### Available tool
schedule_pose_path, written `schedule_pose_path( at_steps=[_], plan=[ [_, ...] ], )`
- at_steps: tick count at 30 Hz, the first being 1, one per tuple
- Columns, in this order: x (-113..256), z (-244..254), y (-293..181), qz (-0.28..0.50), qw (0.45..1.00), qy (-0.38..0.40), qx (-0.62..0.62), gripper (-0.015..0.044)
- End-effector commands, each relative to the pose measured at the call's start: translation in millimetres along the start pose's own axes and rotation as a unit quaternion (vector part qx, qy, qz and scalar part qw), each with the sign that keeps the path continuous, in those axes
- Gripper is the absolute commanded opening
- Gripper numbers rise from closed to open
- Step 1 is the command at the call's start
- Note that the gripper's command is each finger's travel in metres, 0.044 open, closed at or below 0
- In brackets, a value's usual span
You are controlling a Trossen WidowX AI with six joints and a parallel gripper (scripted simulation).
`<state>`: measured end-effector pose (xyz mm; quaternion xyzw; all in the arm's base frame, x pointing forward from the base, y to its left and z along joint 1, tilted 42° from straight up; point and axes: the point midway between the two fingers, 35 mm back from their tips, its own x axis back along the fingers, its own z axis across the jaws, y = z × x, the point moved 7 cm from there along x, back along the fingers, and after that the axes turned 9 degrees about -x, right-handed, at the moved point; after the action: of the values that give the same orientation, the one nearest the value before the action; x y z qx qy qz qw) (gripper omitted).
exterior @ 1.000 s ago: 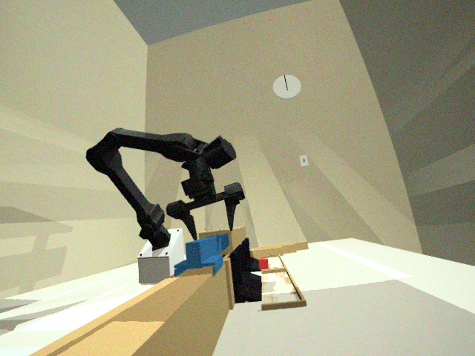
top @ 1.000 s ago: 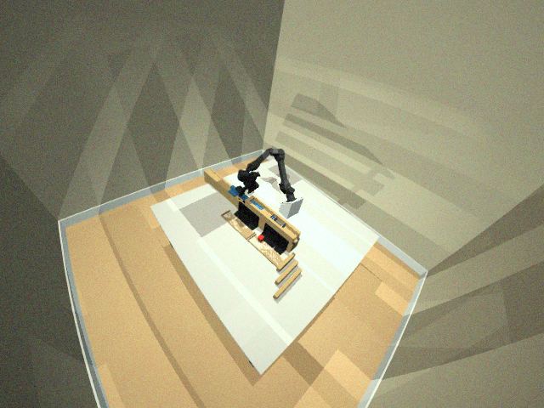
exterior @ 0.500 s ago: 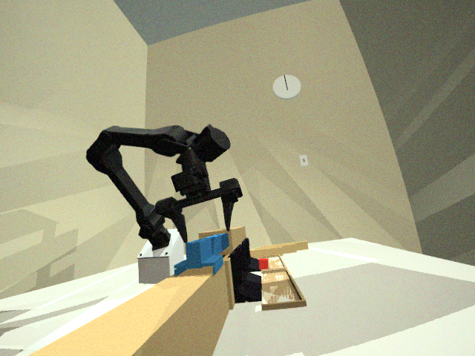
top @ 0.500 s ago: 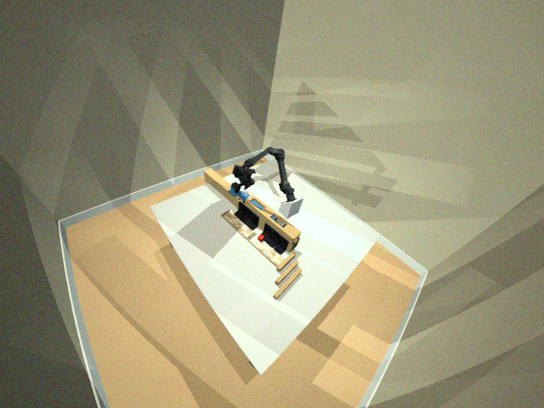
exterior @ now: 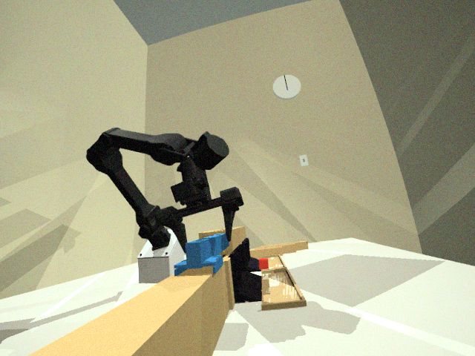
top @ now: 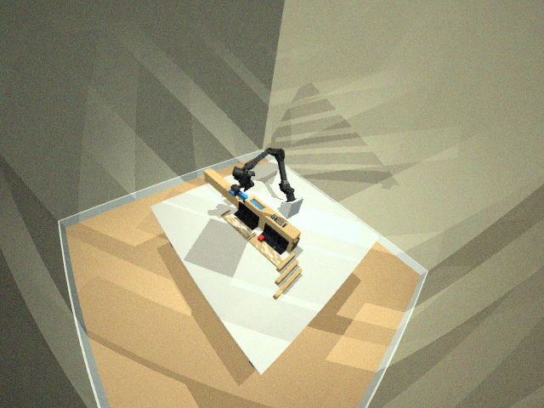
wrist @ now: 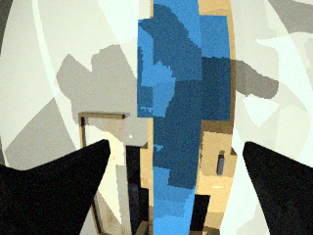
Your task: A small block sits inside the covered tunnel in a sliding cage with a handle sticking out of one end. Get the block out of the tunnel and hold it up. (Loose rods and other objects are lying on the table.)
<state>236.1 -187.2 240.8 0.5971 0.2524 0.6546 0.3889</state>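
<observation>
The red cube-shaped block (top: 261, 238) (exterior: 263, 263) is outside the covered tunnel, in the shallow wood-rimmed tray (top: 228, 216) (exterior: 283, 305) (wrist: 104, 115) alongside the long tan wooden housing (top: 295, 232) (wrist: 215, 188). In the top view it sits just right of the tray's crosswise divider, close to the black sloping panels (top: 275, 239) (exterior: 245, 293) that lead down from the housing. The black parallel-jaw gripper (top: 239, 191) (exterior: 207, 245) (wrist: 178, 148) points downward with its fingers spread wide and nothing pinched between them. It is over the ridged blue plastic handle piece (top: 241, 195) (exterior: 202, 253) (wrist: 177, 98), the fingers to either side of the ridge; whether either fingertip touches anything, I cannot tell. The blue piece lies along the top of the long tan wooden rail (top: 217, 182) (exterior: 165, 302), which runs toward the far left in the top view. The jointed black arm (top: 275, 152) (exterior: 130, 139) arches over from its pale grey base (top: 293, 208) (exterior: 153, 270) behind the housing. At the right end of the tray, three tan wooden rods (top: 287, 284) lie side by side on the white bench (top: 263, 342) (exterior: 402, 306).
</observation>
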Motion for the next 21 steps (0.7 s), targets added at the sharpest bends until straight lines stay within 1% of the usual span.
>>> schedule_pose_path(
  at_steps=[1,5,6,20,21],
  plan=[
    [-7.5,-1.9,-3.1,0.003,1.000,0.000,0.003,0.0440],
    [-13.2,-3.5,-4.0,0.002,1.000,0.001,0.003,0.0440],
    [-7.6,-1.9,-1.3,0.000,1.000,0.000,0.000,0.0414],
    [-7.6,-1.9,-1.3,0.000,1.000,0.000,0.000,0.0046],
    [-7.6,-1.9,-1.3,0.000,1.000,0.000,0.000,0.0040]
  ],
)
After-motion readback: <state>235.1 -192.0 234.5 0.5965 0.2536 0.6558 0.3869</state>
